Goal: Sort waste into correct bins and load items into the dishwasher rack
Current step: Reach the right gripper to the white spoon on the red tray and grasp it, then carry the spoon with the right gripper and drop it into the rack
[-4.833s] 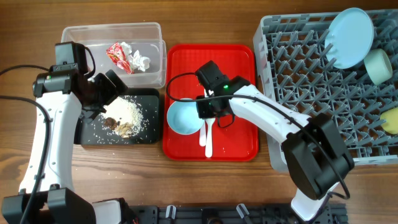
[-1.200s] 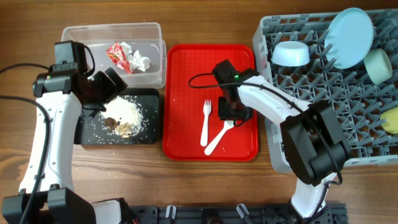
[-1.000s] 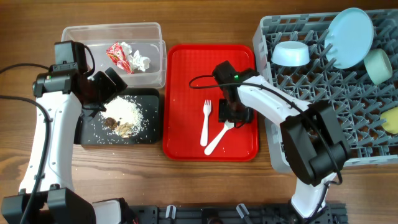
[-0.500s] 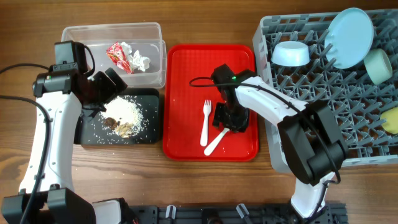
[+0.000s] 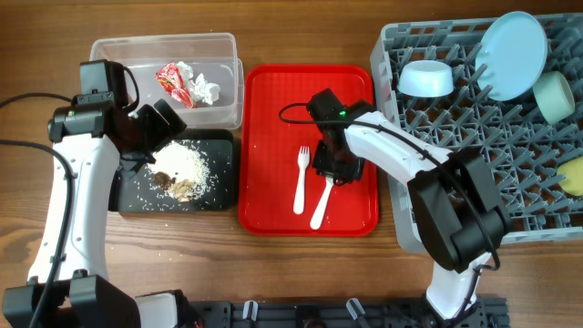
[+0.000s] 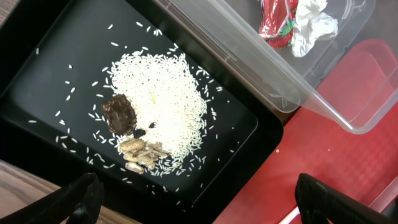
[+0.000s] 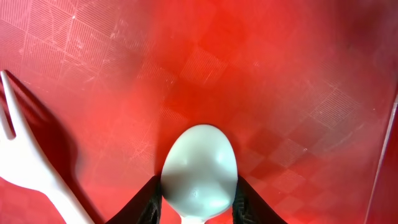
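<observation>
Hovering with left claw (image 6: pixel 199 183) spread wide, elbow bent, pointing down. Reaching leftward with right arm, right claw (image 7: pixel 199 202) aimed straight down, pinching white spoon (image 7: pixel 199 165) at bowl.

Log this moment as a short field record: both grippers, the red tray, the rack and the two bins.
left gripper: open, above the black tray
right gripper: shut on the white spoon, low over the red tray
red tray: white fork, white spoon
dishwasher rack: pale blue bowl, pale blue plate, mint green bowl, yellow cup
clear tub: red-and-white wrapper, white tissue
black tray: rice, brown food bits
</observation>
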`<state>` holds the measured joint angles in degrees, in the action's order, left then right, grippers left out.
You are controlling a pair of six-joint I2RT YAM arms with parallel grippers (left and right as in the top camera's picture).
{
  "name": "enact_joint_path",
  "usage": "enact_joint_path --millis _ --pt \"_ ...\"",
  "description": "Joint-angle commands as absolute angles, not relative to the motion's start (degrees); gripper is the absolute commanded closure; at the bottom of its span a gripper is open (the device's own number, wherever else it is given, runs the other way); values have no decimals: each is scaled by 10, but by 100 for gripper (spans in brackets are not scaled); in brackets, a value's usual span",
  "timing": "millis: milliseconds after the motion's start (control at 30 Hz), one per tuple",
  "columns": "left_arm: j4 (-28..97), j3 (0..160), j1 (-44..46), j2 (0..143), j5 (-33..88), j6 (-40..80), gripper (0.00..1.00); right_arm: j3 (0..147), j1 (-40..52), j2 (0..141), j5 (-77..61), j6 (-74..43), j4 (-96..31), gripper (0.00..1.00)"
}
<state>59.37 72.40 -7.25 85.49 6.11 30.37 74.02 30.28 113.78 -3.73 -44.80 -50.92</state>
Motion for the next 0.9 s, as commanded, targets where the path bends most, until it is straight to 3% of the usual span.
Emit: enact_joint_path --millis 0,233,400,667,867 --pt "594 728 -76 852 68 305 0 734 302 1155 -9 -411 -504 68" --pt "594 728 -76 852 68 305 0 770 297 1141 -30 -324 -517 68" --pt "594 728 -76 852 68 305 0 802 259 1039 -53 -221 -525 68" --pt "594 728 -76 852 68 305 0 860 135 893 -65 -40 -609 69" --pt "594 728 -76 852 68 305 0 859 25 887 -44 65 -644 68"
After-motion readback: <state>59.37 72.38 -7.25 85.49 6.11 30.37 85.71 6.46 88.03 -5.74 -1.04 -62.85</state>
